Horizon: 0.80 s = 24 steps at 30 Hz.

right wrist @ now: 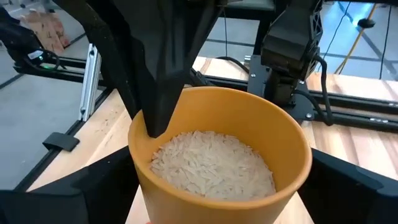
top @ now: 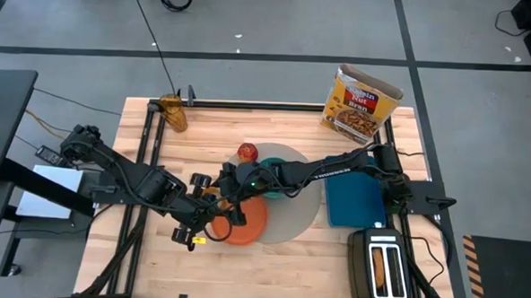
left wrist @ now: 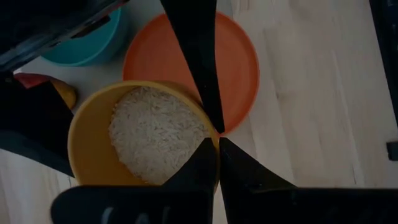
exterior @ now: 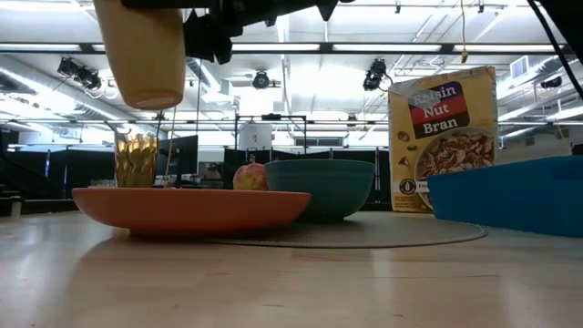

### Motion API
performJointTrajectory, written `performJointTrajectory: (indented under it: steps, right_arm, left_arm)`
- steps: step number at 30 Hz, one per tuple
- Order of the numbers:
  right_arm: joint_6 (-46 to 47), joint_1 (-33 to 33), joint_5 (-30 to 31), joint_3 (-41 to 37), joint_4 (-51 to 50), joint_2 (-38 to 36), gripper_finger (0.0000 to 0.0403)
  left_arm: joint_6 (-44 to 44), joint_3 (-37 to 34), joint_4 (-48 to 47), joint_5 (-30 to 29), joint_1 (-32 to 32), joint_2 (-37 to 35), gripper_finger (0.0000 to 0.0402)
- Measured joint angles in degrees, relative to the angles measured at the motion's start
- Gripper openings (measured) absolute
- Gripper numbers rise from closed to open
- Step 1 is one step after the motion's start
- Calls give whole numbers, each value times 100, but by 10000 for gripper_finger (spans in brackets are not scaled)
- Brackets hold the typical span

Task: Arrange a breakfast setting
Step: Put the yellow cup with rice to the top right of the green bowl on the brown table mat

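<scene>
A small yellow-orange cup (right wrist: 217, 162) filled with white grains hangs in the air above the orange plate (top: 244, 222); the low view shows it high above the plate (exterior: 141, 55). My left gripper (left wrist: 217, 146) and my right gripper (right wrist: 217, 211) are both shut on the cup. The plate overlaps the near left edge of the round grey placemat (top: 299, 204). The teal bowl (exterior: 319, 187) and the red apple (exterior: 250, 176) sit farther back on the mat. The spoon is out of view. My left gripper pinches the cup's rim (left wrist: 214, 138), one finger inside the cup (right wrist: 158, 118) and one outside. The fingers come from above, slanting down. The cup stays upright, clear of the plate. My right gripper holds the cup's outer wall (right wrist: 140, 174) between its two fingers (left wrist: 208, 93), one on each side, coming level from the table's right. The cup stands upright in the hold, lifted clear.
A cereal box (top: 362, 104) stands at the far right. A blue tray (top: 358, 198) lies right of the mat, and a black toaster (top: 382, 266) stands near the right front corner. A glass of amber liquid (top: 173, 113) stands at the far left.
</scene>
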Motion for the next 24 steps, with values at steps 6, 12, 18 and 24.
performJointTrajectory:
  steps: [6,12,18,24]
  right_arm:
    - [455,-15,-114,1,-110,-2,397]
    - [141,-9,-5,0,-155,-2,399]
    - [-54,-41,-43,1,-160,-2,393]
    - [-55,-50,39,0,-60,-2,361]
  left_arm:
    - [-42,2,62,-204,34,2,13]
    - [-20,4,63,-335,28,0,13]
    - [-10,4,69,-341,35,-9,13]
    - [-8,7,71,-361,55,-13,15]
